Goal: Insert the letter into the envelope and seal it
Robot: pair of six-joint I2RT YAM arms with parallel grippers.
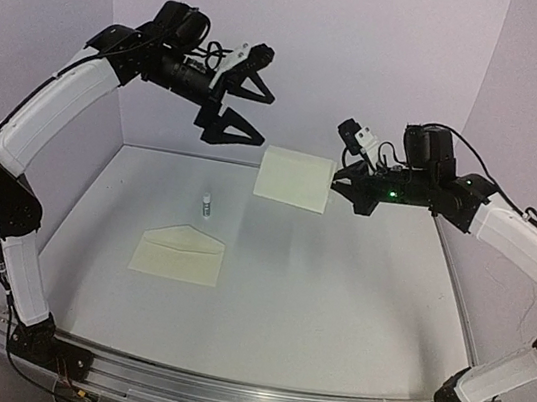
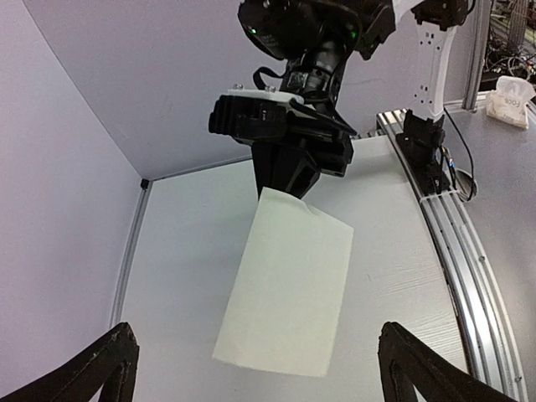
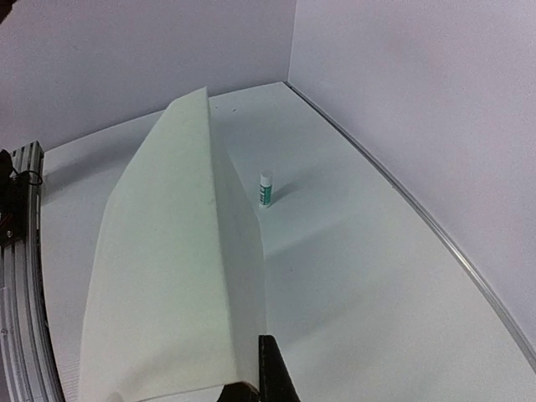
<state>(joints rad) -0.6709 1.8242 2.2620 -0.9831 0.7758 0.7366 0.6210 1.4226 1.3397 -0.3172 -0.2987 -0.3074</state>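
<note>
The letter (image 1: 294, 178) is a folded pale sheet held in the air above the back of the table; only its plain side shows, with no border or print visible. My right gripper (image 1: 337, 183) is shut on its right edge. The sheet also shows in the left wrist view (image 2: 289, 285) and in the right wrist view (image 3: 167, 268), above one dark finger (image 3: 270, 373). The cream envelope (image 1: 178, 253) lies flat at the table's left, its triangular flap open toward the back. My left gripper (image 1: 260, 119) is open and empty, high up, left of the letter.
A small white glue stick (image 1: 207, 206) stands upright behind the envelope; it also shows in the right wrist view (image 3: 265, 190). Purple walls close the back and sides. An aluminium rail (image 1: 219, 396) runs along the near edge.
</note>
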